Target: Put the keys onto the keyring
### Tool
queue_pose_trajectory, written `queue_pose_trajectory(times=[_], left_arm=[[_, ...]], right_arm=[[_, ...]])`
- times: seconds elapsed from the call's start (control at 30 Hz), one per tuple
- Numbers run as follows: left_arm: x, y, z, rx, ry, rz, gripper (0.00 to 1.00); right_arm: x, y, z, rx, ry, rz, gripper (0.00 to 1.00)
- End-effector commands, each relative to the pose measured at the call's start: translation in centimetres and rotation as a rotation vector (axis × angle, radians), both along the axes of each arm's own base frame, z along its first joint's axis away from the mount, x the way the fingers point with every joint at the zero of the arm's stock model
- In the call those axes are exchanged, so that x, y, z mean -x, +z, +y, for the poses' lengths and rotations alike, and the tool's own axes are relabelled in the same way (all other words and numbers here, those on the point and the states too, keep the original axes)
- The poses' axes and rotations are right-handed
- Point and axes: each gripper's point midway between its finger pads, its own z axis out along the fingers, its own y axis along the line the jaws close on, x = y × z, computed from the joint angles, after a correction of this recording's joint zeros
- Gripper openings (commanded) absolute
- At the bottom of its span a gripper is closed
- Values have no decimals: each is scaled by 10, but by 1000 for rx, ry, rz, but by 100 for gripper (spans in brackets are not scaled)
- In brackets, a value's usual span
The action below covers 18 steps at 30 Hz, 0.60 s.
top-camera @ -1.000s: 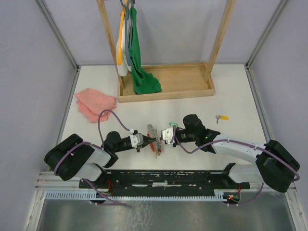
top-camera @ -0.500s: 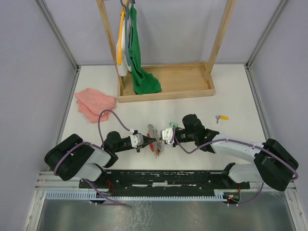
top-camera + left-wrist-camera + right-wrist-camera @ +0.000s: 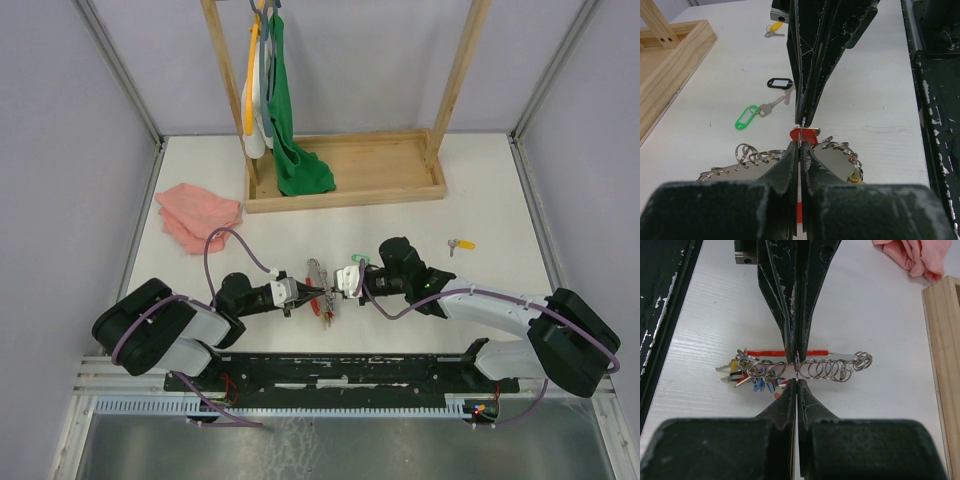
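Left end effector (image 3: 800, 150) is pinching the keyring (image 3: 840, 360) wire, jaws closed. The keyring is held up above the worktop (image 3: 480, 200). Right end effector (image 3: 796, 385) is pinching opposite it, likewise closed. Advise parting the wire gently; green key (image 3: 747, 117) is lying just right of the keyring.

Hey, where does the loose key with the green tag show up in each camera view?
Top external: green-tagged key mid-table, just right of the keyring.
Left wrist: left of centre, near the black-tagged key.
Right wrist: not in view.
Shared landmark: the wooden tray.
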Motion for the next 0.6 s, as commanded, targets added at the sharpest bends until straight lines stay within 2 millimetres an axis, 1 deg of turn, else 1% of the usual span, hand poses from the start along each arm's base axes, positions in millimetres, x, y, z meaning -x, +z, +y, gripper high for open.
queue_pose_trajectory(times=[0.0, 0.17, 0.57], left_arm=[[1, 28, -7, 68, -38, -86, 3], [4, 29, -8, 78, -56, -83, 3], [11, 33, -10, 101, -93, -83, 3]], right_arm=[[4, 15, 11, -65, 41, -12, 1], [5, 15, 13, -70, 51, -1, 1], [8, 23, 20, -128, 73, -2, 1]])
